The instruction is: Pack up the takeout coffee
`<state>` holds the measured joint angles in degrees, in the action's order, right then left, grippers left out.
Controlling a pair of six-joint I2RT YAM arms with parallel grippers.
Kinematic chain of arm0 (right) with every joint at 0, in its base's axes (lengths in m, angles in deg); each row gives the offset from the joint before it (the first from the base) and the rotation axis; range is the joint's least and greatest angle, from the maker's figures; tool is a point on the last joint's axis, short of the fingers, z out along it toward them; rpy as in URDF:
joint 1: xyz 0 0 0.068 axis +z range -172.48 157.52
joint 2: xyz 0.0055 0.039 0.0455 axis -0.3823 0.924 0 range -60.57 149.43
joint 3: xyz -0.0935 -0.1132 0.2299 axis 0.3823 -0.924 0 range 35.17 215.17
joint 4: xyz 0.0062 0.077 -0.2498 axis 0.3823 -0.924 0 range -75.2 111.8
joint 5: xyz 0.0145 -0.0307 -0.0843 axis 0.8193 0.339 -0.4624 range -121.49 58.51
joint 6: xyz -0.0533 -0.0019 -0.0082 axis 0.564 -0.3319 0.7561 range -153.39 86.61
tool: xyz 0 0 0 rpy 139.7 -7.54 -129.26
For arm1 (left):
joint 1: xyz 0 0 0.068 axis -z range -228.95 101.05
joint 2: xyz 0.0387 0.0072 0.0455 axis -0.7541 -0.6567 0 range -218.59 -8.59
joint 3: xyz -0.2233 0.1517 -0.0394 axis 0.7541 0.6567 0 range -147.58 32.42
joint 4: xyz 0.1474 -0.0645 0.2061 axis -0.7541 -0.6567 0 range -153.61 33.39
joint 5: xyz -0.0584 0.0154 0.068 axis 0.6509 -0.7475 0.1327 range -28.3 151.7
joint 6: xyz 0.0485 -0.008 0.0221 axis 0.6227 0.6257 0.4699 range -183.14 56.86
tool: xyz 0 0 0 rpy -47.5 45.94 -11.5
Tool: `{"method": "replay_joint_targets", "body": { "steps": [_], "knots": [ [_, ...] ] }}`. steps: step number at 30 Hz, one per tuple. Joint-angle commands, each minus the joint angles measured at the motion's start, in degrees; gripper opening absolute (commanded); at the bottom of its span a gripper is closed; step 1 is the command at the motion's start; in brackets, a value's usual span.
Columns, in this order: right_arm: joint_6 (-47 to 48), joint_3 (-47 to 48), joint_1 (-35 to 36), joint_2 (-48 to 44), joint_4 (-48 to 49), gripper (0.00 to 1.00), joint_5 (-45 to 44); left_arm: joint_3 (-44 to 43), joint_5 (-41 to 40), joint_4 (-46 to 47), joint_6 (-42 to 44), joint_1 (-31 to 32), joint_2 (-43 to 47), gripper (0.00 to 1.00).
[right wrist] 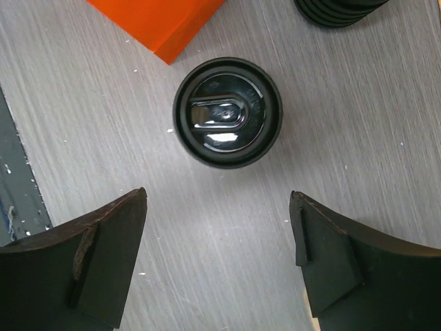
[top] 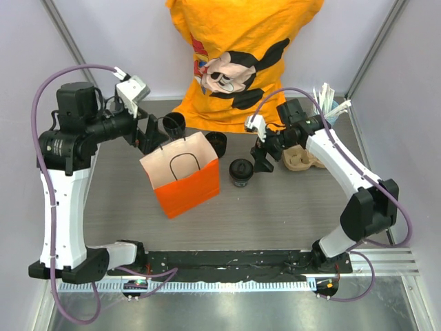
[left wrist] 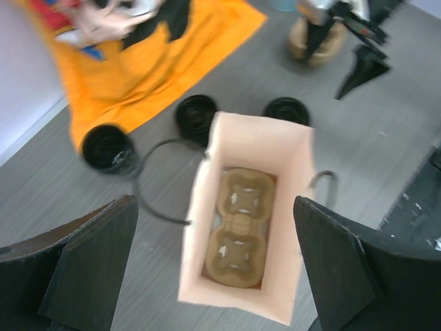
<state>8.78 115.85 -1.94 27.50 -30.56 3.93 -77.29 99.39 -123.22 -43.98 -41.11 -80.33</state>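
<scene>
The right pincer (right wrist: 217, 198) hangs spread wide and empty over the grey wood-grain table (right wrist: 83, 138). Just ahead of its fingertips, centred on the gap but not yet between them, the small black disposable coffee cup with a round black lid (right wrist: 227, 112) stands upright on the table. If the pincer drops from where it is, it would probably land short. A fingertip could then strike the lid's rim and tip the cup, and a grip on the lid alone might pop it off.

Beyond the cup and to the left is a corner of the tall orange paper bag (right wrist: 162, 24). Beyond it to the right is another black cup, open and without a lid. A wide or skewed approach could clip either one.

Farther off, the left pincer (left wrist: 215, 203) hovers above the bag's mouth, also fully spread and gripping nothing. The bag therefore stands unsupported, and a knock on its rim could topple it. The brown cardboard cup carrier (left wrist: 238, 227) at the bottom has narrow wells, so a tilted cup might miss them.
</scene>
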Motion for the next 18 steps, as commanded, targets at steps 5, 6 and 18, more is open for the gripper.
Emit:
{"method": "replay_joint_targets", "body": {
  "steps": [5,6,18],
  "knots": [
    [-5.5,6.4,2.4,3.5,2.4,0.86,-2.2,5.4,-15.6,7.9,-6.1,-4.4,3.4,1.0],
    [-4.7,6.2,2.7,3.3,2.3,0.86,-1.8,6.5,-15.5,7.9,-6.1,-4.6,3.6,1.0],
    [1.0,0.5,8.6,4.7,4.0,0.8,-2.0,8.1,-16.8,9.5,-8.6,-7.6,4.2,1.0]
  ]
}}
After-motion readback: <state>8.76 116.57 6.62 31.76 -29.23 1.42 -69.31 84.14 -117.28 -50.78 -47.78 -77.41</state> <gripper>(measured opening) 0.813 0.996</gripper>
